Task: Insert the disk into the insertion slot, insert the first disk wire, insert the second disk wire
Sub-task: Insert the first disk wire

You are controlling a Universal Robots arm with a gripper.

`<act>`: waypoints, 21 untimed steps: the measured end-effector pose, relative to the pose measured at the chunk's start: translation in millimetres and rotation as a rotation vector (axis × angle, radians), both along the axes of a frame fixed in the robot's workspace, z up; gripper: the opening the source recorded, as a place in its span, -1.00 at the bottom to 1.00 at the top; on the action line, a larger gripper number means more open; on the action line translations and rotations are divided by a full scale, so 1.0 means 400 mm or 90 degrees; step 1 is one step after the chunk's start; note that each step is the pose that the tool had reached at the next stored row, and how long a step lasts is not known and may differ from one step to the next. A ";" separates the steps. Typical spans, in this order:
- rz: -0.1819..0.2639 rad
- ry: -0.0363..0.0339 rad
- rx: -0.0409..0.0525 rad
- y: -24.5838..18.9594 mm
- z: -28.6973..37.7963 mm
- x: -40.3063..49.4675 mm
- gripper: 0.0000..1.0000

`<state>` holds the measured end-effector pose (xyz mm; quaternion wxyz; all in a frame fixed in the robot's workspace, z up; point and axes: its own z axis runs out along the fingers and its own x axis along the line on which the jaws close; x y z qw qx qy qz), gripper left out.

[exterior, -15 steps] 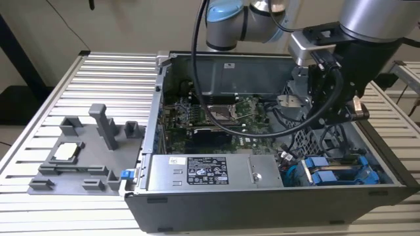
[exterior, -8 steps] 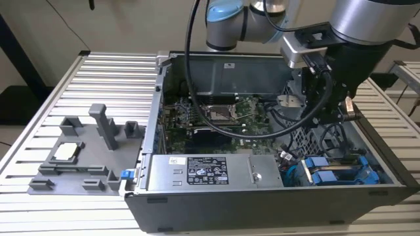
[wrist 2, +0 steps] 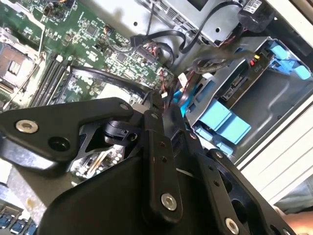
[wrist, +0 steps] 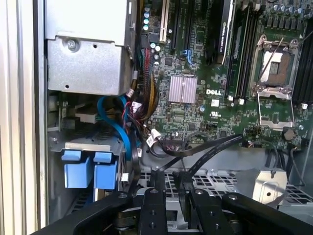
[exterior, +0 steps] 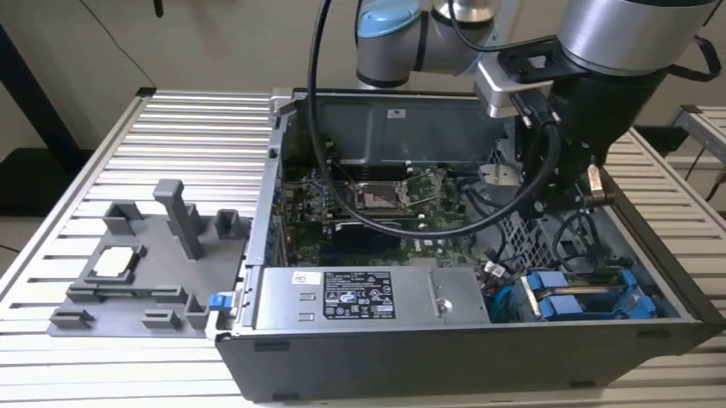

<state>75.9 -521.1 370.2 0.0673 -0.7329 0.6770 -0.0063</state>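
now, tool (wrist: 171,174) narrow, pinching a black wire (wrist: 215,147), disk (exterior: 576,299) seated in the insertion slot (wrist 2: 266,100)

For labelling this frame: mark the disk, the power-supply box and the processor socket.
disk (exterior: 558,306), exterior view, blue carrier end tab.
power-supply box (exterior: 357,295), exterior view, its pale label.
processor socket (exterior: 380,195), exterior view, middle of its metal frame.

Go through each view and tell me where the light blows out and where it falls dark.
Exterior view: even room light, the motherboard shaded inside the case. Second wrist view: the case's edge is washed out white. First wrist view: the case's edge glares pale too, the heatsink shines, and the gripper is a dark silhouette.
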 end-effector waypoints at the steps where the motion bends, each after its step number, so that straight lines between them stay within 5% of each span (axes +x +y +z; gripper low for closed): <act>1: 0.000 -0.0019 0.0001 0.001 0.000 -0.004 -0.47; 5: 0.000 -0.0083 0.0010 0.001 0.001 -0.011 -0.47; 21: 0.010 -0.0097 0.0010 0.001 -0.014 -0.007 -0.47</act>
